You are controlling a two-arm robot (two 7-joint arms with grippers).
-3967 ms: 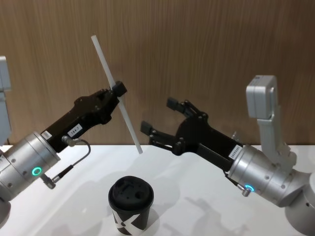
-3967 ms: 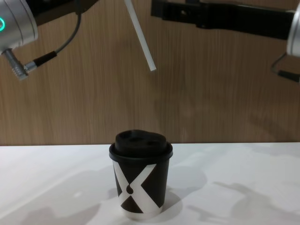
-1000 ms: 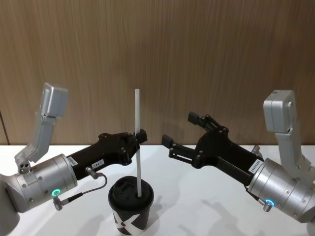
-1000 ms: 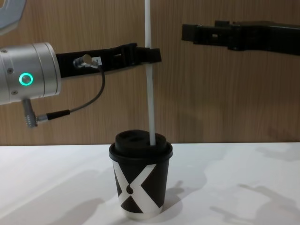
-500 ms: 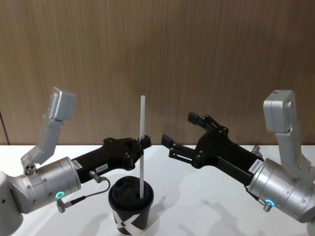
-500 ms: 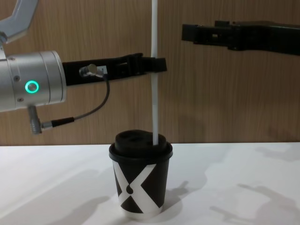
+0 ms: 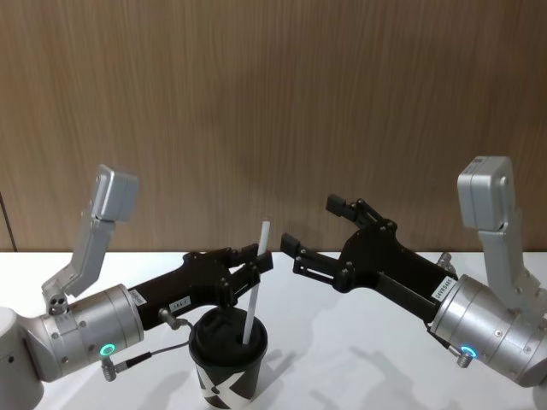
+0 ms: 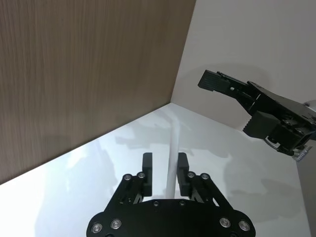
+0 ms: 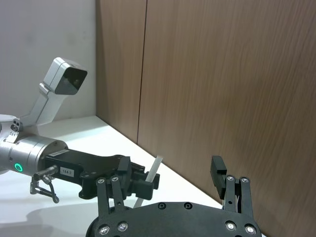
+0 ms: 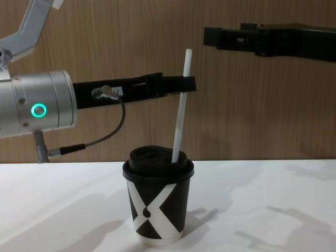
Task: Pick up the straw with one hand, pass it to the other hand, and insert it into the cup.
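The straw stands in the cup, its lower end down through the hole in the black domed lid and its upper part leaning a little to the right, as the chest view shows. The cup sits on the white table, near the front and roughly midway between the two arms.

On the left, the other hand, the green-teal-lit gripper, reaches in from the left edge and ends just above the cup's lid. Its two fingers are parted by a narrow gap, somewhat wider than the straw. The left wrist view shows the straw passing between the fingers, close against one finger and clear of the other, so the pincer brackets the straw without clamping it. In the chest view the fingertips sit level with the straw's upper half.

On the right, one hand, the blue-lit gripper, hangs in the air to the right of the straw and higher than the cup, well apart from both. Its fingers are spread wide and hold nothing. A wood-grain wall stands behind the table.
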